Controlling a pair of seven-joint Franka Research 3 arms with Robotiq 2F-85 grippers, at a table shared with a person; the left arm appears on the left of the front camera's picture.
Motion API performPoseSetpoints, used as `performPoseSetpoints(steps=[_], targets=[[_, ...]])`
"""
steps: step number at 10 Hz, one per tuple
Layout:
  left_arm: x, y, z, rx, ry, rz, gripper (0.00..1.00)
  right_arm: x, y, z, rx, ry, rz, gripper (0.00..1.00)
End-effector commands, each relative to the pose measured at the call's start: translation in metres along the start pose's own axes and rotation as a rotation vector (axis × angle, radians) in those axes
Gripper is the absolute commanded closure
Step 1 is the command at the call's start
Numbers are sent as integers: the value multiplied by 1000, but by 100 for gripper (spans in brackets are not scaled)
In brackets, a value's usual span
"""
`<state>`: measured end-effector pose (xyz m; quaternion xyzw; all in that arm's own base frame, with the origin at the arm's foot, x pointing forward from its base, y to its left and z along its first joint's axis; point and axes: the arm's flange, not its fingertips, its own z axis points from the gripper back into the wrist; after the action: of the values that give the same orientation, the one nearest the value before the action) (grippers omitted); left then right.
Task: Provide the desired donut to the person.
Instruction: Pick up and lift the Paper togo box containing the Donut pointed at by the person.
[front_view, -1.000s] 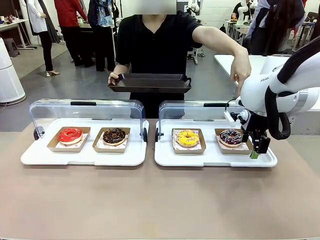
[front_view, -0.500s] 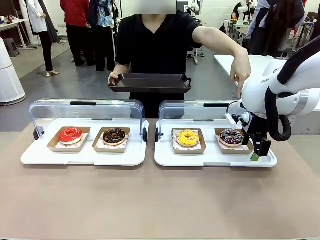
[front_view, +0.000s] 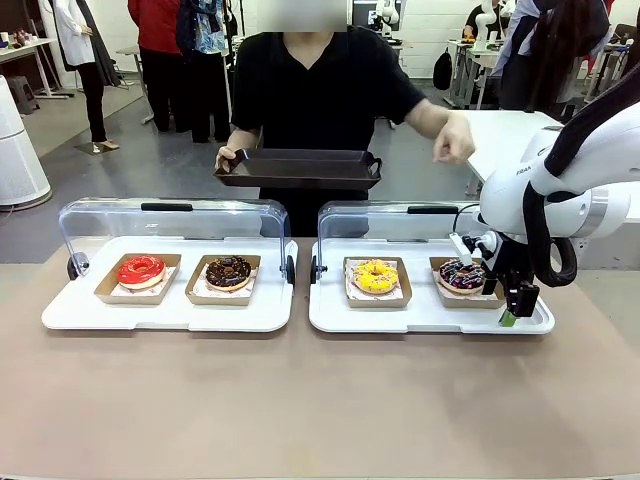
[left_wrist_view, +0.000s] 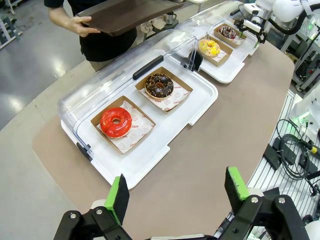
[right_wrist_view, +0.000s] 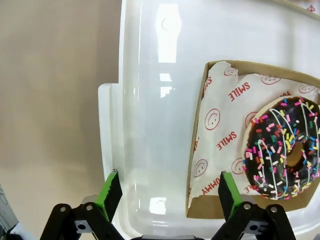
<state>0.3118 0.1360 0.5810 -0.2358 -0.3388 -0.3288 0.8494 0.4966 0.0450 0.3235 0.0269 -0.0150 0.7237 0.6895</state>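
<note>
Green pads (right_wrist_view: 111, 189) of the right gripper (right_wrist_view: 168, 191) stand apart and grip nothing; the sprinkled chocolate donut (right_wrist_view: 282, 147) lies in its cardboard box (right_wrist_view: 202, 210), just beside one finger. The left gripper (left_wrist_view: 177, 192) is wide open, the person (left_wrist_view: 102, 47) with a dark tray (left_wrist_view: 130, 15) far ahead of it.

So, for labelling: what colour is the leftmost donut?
The donut is red; clearest in left wrist view.
</note>
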Motion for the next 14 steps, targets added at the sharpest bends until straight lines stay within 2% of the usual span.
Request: performPoseSetpoints(steps=[1, 2, 3, 4, 7, 8, 14], targets=[[0, -1, 0, -2, -5, 0, 0, -3, -9, -6, -22, -33, 28, 31], [0, -1, 0, -2, -5, 0, 0, -4, -8, -6, -24, -34, 27, 58], [0, -1, 0, -2, -5, 0, 0, -4, -8, -7, -24, -33, 29, 89], [0, -1, 0, -2, -5, 0, 0, -4, -8, -6, -27, -34, 27, 100], [0, -1, 0, -2, -5, 0, 0, -3, -8, -5, -33, -31, 31, 97], [0, -1, 0, -2, -5, 0, 0, -3, -8, -5, -34, -31, 32, 100], [0, -1, 0, -2, -5, 0, 0, 8, 3, 5, -39, -17, 38, 100]])
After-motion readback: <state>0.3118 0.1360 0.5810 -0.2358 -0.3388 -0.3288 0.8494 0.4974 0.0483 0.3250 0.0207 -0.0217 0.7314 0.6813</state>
